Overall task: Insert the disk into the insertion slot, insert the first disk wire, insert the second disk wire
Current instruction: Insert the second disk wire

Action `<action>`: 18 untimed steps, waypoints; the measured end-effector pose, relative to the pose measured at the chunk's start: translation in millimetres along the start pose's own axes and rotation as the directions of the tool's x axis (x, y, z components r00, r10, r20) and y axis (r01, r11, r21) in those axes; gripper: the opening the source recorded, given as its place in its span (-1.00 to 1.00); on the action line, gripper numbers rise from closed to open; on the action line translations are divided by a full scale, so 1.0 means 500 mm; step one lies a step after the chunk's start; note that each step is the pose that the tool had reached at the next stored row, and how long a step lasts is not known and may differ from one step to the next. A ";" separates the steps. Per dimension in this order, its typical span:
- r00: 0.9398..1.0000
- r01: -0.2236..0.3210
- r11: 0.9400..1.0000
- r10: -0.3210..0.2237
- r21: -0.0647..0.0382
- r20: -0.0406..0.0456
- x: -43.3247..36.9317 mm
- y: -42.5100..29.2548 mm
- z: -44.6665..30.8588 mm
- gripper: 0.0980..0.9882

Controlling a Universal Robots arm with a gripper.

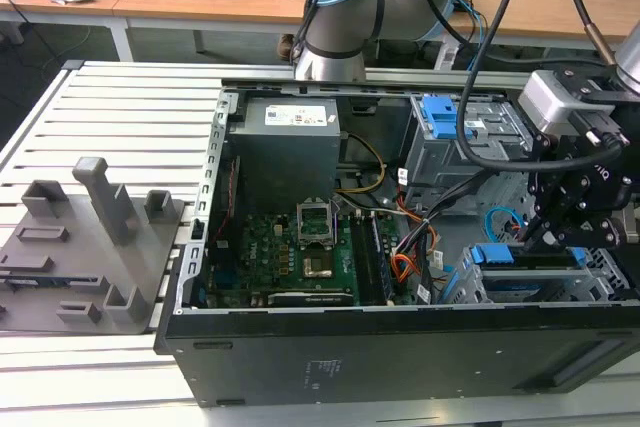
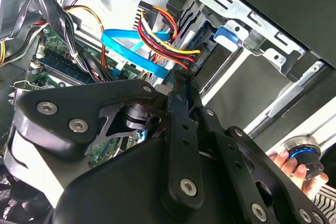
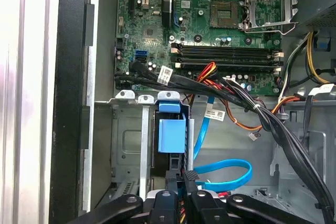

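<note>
Two fingers of my claw [image 2: 181, 85] press together on the black plug of the first disk wire [image 2: 163, 40], holding it square to its socket. Just beyond, the disk [image 3: 171, 135] sits in the insertion slot [image 3: 126, 145], mostly hidden behind its blue carrier. Farther off, the second disk wire [image 3: 231, 174] loops loose; my claw hides its plug end.

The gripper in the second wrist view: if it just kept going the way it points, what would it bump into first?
Most likely the black plug of the orange-red wires, right ahead of the gripper tips at the grey bay. The blue cable passes just beside that line. Depth is hard to judge.
</note>
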State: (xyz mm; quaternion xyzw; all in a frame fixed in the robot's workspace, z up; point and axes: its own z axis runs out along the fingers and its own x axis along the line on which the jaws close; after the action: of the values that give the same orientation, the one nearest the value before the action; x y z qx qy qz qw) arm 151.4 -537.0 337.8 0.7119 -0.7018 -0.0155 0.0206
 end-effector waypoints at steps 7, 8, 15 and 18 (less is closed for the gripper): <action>1.000 0.000 1.000 0.000 0.000 0.001 0.000 0.000 0.004 -0.68; 1.000 0.000 1.000 0.000 0.000 0.002 0.000 0.000 0.000 -0.68; 1.000 0.000 1.000 0.000 0.000 0.001 0.001 0.004 -0.077 -0.68; 1.000 0.000 1.000 0.000 0.000 0.001 0.001 0.004 -0.083 -0.68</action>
State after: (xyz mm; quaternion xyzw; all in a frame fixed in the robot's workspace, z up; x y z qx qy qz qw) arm 151.3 -537.1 379.2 0.7118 -0.7019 -0.0158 0.0203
